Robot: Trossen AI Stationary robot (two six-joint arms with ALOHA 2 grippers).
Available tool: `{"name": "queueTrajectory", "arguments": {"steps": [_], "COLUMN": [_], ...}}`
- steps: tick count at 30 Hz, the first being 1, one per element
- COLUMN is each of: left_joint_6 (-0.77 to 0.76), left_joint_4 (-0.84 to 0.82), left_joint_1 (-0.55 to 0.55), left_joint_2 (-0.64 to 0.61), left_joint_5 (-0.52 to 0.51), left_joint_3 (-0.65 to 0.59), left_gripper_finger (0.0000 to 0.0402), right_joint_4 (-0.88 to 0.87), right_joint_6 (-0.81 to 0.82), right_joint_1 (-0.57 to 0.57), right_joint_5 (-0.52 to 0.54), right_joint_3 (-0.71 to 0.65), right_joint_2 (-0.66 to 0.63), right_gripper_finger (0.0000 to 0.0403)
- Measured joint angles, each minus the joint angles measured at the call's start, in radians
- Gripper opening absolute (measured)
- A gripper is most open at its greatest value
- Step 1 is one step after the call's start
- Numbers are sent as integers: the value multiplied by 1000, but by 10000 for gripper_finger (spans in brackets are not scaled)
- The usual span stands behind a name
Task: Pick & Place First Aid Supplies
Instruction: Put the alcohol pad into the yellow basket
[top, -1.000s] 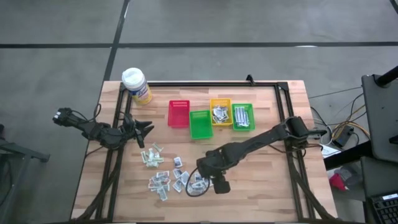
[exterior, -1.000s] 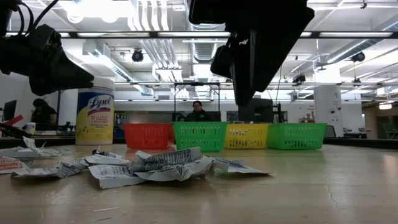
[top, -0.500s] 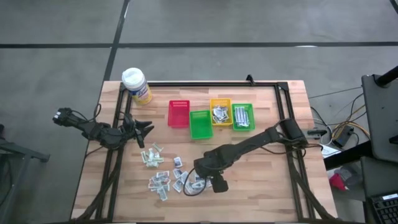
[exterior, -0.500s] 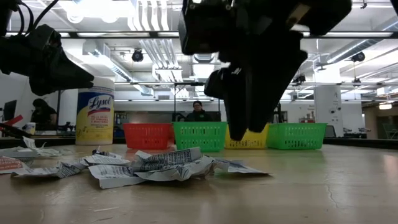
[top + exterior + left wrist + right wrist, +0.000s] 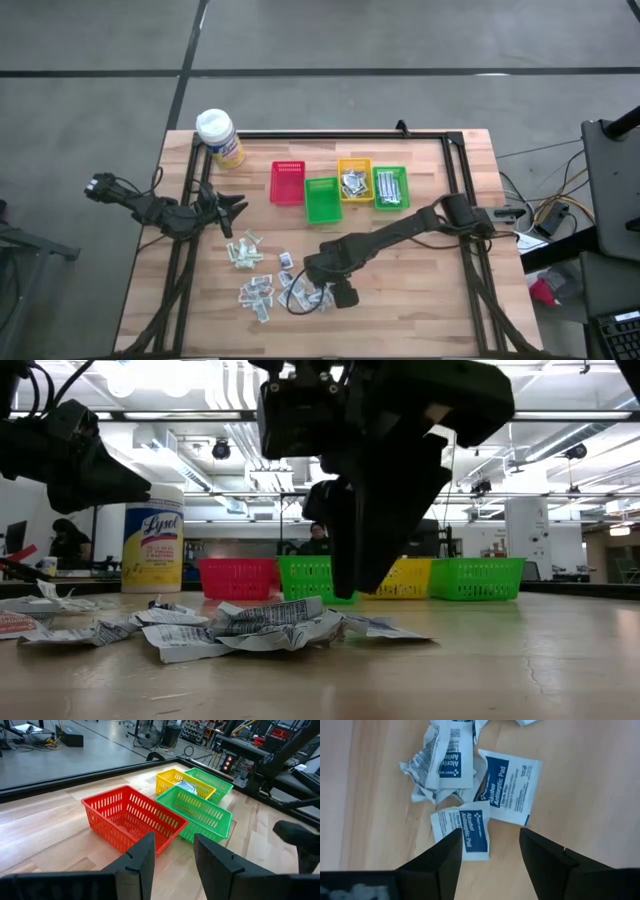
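The right gripper (image 5: pixel 487 855) is held part-open just above an alcohol antiseptic pad (image 5: pixel 462 831) in the packet pile (image 5: pixel 270 285). Two pads could be pinched together, because another pad (image 5: pixel 509 784) lies touching. The left gripper (image 5: pixel 172 855) is parked part-open beside the bins.

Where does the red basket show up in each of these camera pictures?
High view: the red basket is leftmost in the row of baskets, near the table's far edge.
Low view: left of centre, at the back.
Left wrist view: centre, nearest of the row.
Right wrist view: not in it.
Shared landmark: the green basket beside it.
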Motion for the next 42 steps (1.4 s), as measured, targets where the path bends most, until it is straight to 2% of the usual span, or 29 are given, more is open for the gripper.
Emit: {"name": "queueTrajectory", "arguments": {"steps": [10,25,37,42], "left_joint_6": [0,1,1,0], "left_joint_4": [0,0,0,0], "left_joint_1": [0,0,0,0], "left_joint_2": [3,3,3,3], "left_joint_5": [0,0,0,0], "left_joint_3": [0,0,0,0], "left_gripper_finger": [131,131,131,131], "right_joint_4": [-14,-25,-21,-124], "right_joint_6": [15,66,87,92], "right_joint_1": [1,1,-1,2], "right_joint_5": [-6,-1,30,88], "right_joint_3": [1,-39,-62,-64], "right_joint_2": [20,20,16,15], "right_gripper_finger": [183,122,39,10]}}
